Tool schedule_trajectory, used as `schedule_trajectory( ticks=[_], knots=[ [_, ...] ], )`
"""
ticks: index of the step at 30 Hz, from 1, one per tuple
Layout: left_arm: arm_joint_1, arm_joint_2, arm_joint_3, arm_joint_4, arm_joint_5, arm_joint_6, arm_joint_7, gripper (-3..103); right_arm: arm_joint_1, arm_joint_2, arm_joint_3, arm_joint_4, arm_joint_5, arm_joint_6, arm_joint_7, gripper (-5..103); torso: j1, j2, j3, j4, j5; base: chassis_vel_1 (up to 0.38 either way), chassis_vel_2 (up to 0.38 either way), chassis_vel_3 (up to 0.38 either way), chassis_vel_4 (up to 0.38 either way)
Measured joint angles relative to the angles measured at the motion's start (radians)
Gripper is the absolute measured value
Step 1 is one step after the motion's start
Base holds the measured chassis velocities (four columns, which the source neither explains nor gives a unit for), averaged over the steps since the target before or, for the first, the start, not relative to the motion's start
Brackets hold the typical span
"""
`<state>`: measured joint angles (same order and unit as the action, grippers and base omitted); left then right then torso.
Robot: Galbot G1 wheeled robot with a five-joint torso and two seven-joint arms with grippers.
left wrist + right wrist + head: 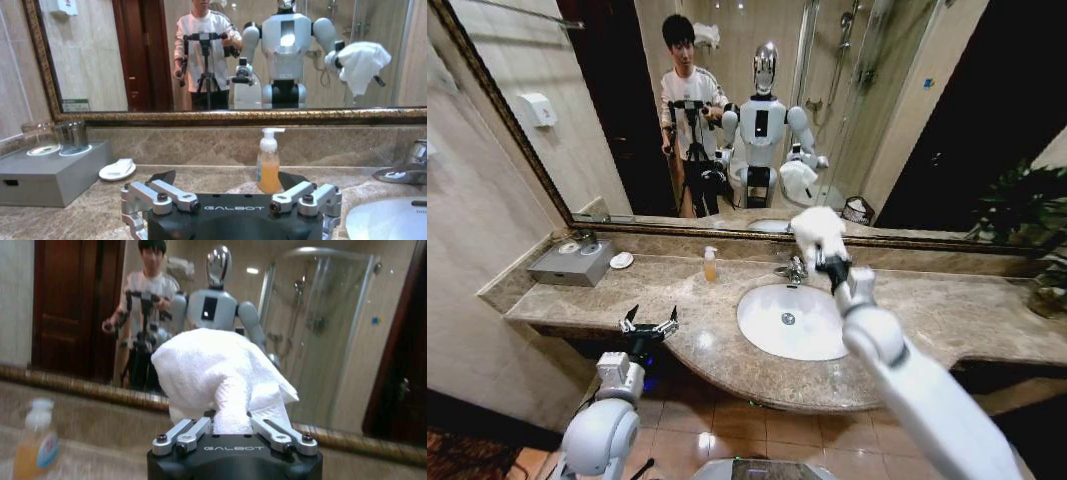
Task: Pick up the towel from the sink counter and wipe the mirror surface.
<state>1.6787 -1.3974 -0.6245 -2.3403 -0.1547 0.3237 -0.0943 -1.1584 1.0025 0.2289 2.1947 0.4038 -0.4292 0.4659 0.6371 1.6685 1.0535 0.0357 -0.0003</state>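
place: bathroom | signs: beige-brown marble sink counter (947,320), white oval basin (792,322), chrome tap (793,269), wide bronze-framed wall mirror (627,120), orange soap pump bottle (268,165)

Mottled marble sink counter (947,315)
It carries 1 soap bottle (710,264), a white dish (621,260) and a grey box (570,263).

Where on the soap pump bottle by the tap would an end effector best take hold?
Probably the soap bottle's straight amber body, below the narrow white pump head, coming level from the counter's front edge. It stands upright near the backsplash, and the idle left end effector, fingers open, already faces it.
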Motion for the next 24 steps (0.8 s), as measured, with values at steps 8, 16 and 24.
schedule_trajectory(
  ticks=[8,16,24],
  knots=[
    [0.000,0.000,0.000,0.000,0.000,0.000,0.000,100,-0.166,0.100,0.045,-0.020,-0.123,0.058,-0.021,14,0.000,0.000,0.000,0.0003,0.0002,0.000,0.000,0.000,0.000],
    [0.000,0.000,0.000,0.000,0.000,0.000,0.000,100,-0.249,0.140,0.076,-0.026,-0.180,0.112,-0.035,14,0.000,0.000,0.000,0.0000,0.0002,0.000,0.000,0.000,0.000],
    [0.000,0.000,0.000,0.000,0.000,0.000,0.000,100,-0.249,0.135,0.088,-0.054,-0.217,0.185,-0.066,14,0.000,0.000,0.000,0.0002,0.0002,0.000,0.000,0.000,0.000]
  ],
)
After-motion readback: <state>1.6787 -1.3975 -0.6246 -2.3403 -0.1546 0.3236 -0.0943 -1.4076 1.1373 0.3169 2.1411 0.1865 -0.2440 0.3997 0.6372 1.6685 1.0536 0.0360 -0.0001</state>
